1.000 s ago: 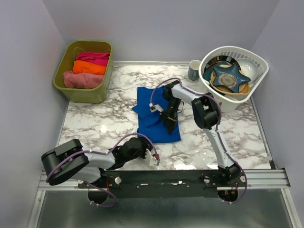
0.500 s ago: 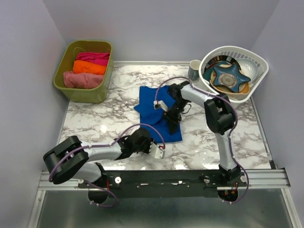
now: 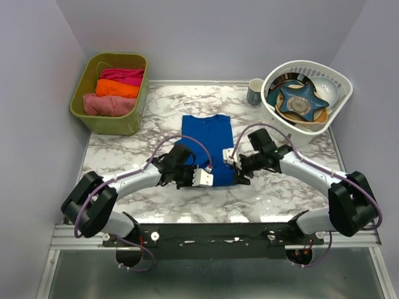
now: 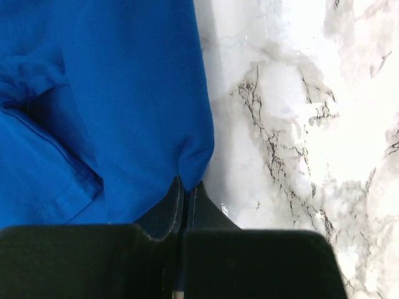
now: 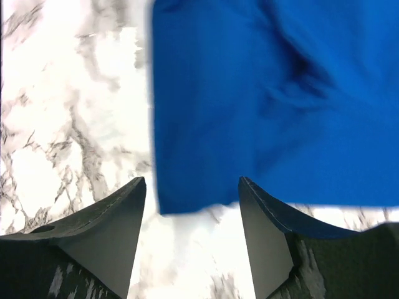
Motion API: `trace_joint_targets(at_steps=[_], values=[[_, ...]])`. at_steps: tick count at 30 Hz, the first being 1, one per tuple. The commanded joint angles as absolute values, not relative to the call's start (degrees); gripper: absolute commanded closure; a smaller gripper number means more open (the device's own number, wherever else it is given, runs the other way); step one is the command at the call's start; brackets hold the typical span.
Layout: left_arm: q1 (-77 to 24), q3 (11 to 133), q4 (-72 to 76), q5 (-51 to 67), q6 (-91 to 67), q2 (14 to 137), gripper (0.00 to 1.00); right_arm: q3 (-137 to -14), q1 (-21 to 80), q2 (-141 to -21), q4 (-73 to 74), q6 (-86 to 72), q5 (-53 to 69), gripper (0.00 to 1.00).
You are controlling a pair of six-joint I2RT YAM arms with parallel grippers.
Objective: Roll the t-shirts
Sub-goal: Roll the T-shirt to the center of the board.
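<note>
The royal-blue t-shirt lies folded into a flat rectangle in the middle of the marble table. My left gripper rests at the shirt's near edge. In the left wrist view its jaws are shut, and a corner of the blue t-shirt is pinched between the fingertips of the left gripper. My right gripper sits at the near right corner. In the right wrist view the right gripper is open, and the t-shirt's corner lies just beyond its fingertips, untouched.
A green bin with rolled pink, orange and magenta cloths stands at the back left. At the back right are a white basket of dishes and a mug. Bare marble lies on both sides of the shirt.
The right gripper let go of the shirt, opened, and drew back to its near right corner. The shirt went from crumpled to flat. The left gripper turned and shut on the near edge.
</note>
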State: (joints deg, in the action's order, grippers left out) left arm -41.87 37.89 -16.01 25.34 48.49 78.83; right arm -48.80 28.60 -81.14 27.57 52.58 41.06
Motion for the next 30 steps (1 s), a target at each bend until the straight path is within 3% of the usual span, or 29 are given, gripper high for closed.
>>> trace_joint_targets(at_steps=[1,11,13,19,22,23,26,30], values=[[-38.1,43.5,-27.9,37.6,47.8,82.9,1.00,-41.9,33.6,-77.0,14.6,59.0,38.2,0.30],[-34.3,47.1,-31.4,41.1,49.0,86.0,1.00,-40.1,41.0,-78.5,10.5,59.3,32.1,0.29],[-33.7,47.8,-31.8,41.9,48.8,86.7,1.00,-40.5,42.4,-79.4,11.9,60.5,31.3,0.22],[-31.1,50.1,-34.0,44.2,49.4,88.9,1.00,-43.1,46.5,-85.2,14.3,61.6,24.4,0.22],[-30.1,51.8,-35.7,45.6,49.7,90.3,1.00,-44.6,46.9,-87.9,14.2,60.0,21.9,0.36],[-29.7,52.4,-36.4,46.3,50.2,91.3,1.00,-45.3,46.9,-88.2,14.0,58.9,21.2,0.51],[-28.0,55.7,-41.1,48.6,51.7,93.7,1.00,-47.8,46.9,-88.8,16.2,54.3,20.6,0.70],[-25.4,62.0,-52.5,51.9,56.4,97.5,1.00,-52.0,44.7,-89.5,22.5,50.1,23.8,0.85]])
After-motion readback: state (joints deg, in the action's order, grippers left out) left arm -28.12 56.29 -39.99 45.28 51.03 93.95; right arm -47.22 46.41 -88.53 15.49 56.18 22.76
